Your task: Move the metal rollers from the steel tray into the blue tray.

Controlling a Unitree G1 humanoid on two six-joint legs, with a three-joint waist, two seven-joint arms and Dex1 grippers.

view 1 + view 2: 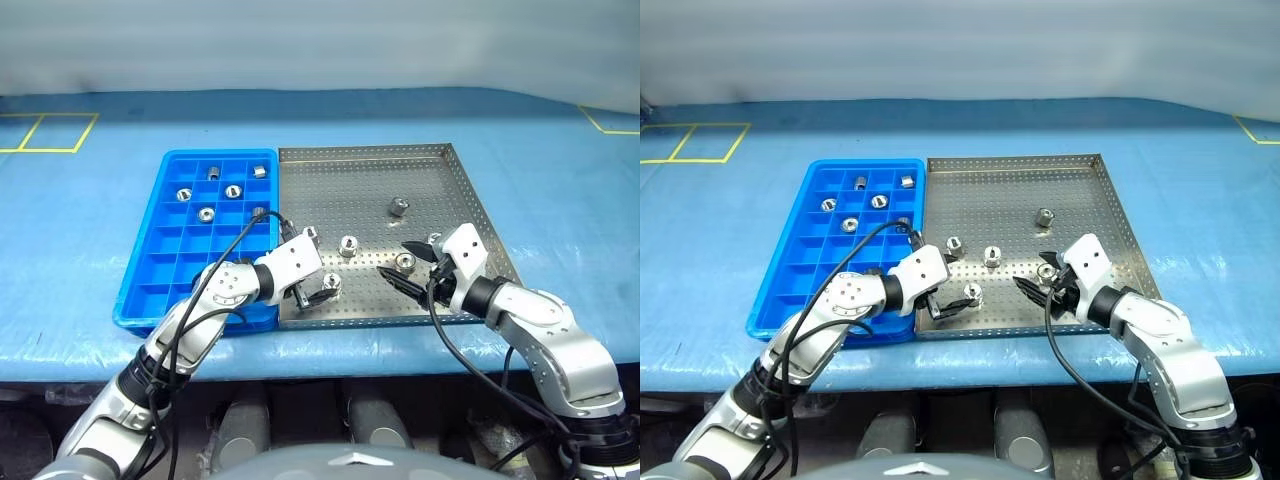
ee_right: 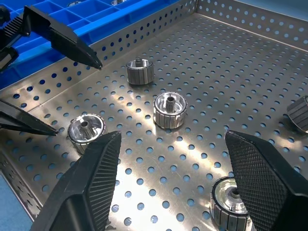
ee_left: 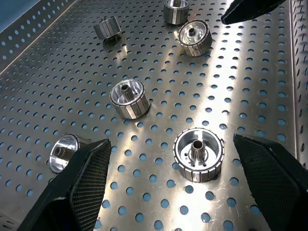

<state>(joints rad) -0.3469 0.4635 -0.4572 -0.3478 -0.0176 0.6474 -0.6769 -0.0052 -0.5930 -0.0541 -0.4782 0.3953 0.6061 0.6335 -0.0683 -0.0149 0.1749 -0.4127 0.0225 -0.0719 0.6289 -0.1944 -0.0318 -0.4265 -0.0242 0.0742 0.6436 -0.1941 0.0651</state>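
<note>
The counter (image 1: 90, 250) is covered in a blue surface with yellow line markings at its far left and far right corners. On it, two trays sit side by side with their long edges touching.

The steel tray (image 1: 440, 185) is the larger, on the right, with a perforated floor and a low raised rim. The blue tray (image 1: 150, 290) lies to its left and is divided into a grid of small square compartments.

The left tool (image 1: 312, 296) is over the near left part of the steel tray, just beside the blue tray's near right corner. Its two black fingers (image 3: 82, 185) stand wide apart and grip nothing; one roller (image 3: 198, 154) rests upright on the tray floor between them, apart from both fingers.

The right tool (image 1: 403, 262) is over the near right part of the steel tray, pointing left. Its fingers (image 2: 257, 178) are also spread and grip nothing; a roller (image 1: 406, 262) lies on the floor at the fingertips.

The metal rollers are split between both trays. In the steel tray: one near the centre (image 1: 398, 207), one (image 1: 349, 244) nearer the middle front, one (image 1: 312, 233) close to the left rim, plus the two at the tools and one just behind the right tool. In the blue tray, rollers occupy separate compartments in the far half: (image 1: 213, 171), (image 1: 259, 170), (image 1: 184, 194), (image 1: 233, 191) and (image 1: 206, 213).
</note>
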